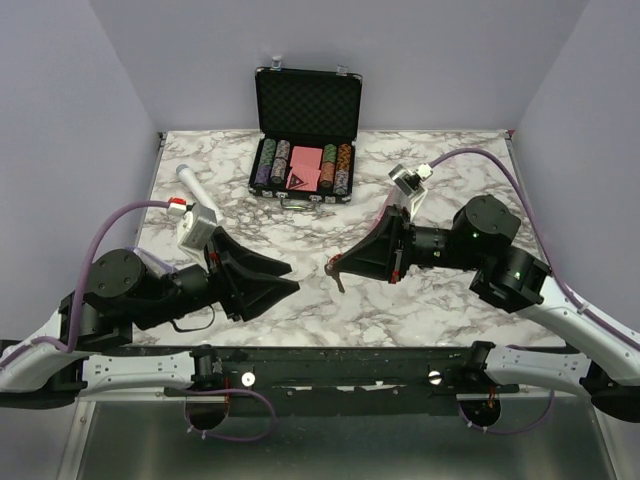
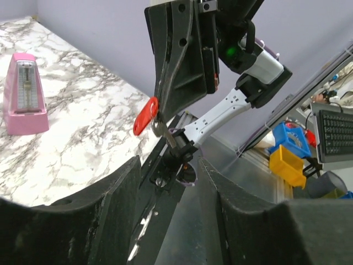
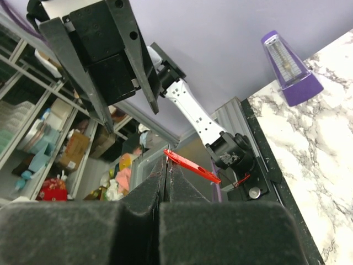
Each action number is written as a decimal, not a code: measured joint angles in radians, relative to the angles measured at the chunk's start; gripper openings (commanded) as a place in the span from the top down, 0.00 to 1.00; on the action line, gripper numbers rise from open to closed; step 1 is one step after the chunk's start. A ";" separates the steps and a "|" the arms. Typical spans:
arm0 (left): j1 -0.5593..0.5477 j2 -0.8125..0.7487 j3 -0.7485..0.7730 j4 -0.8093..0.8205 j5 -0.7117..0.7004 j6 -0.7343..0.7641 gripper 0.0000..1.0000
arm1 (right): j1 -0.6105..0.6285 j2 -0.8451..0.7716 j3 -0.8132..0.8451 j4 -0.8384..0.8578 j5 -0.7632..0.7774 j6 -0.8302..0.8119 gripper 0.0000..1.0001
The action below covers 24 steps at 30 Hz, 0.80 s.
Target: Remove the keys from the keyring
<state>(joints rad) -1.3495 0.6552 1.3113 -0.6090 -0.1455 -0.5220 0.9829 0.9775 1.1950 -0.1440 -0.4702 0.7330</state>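
Red keyring point(image 2: 145, 116) pinched by right hand point(image 3: 166, 165), left hand point(image 1: 291, 277) gaping, apart

2 black arms point(image 1: 150, 290), purple cables point(image 1: 130, 207)

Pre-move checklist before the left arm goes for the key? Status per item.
1. right fingers shut on keyring: ok.
2. keys hanging free below keyring, in the left wrist view: ok.
3. left fingers open, nothing between them: ok.
4. left fingers around keys: not ok, apart from them.
5. keys off keyring: not ok.
6. How keys attach to keyring: cannot tell.
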 measured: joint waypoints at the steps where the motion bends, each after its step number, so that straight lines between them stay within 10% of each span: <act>1: 0.000 0.000 -0.010 0.019 -0.001 -0.003 0.48 | 0.000 0.005 0.005 -0.002 -0.017 -0.008 0.99; 24: 0.069 0.129 -0.039 0.183 0.083 -0.088 0.80 | 0.000 0.048 0.070 -0.014 -0.196 -0.098 0.99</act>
<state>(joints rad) -1.2804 0.7841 1.2724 -0.4259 -0.0628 -0.6102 0.9825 1.0260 1.2652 -0.1577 -0.6659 0.6346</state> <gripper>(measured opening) 0.250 0.008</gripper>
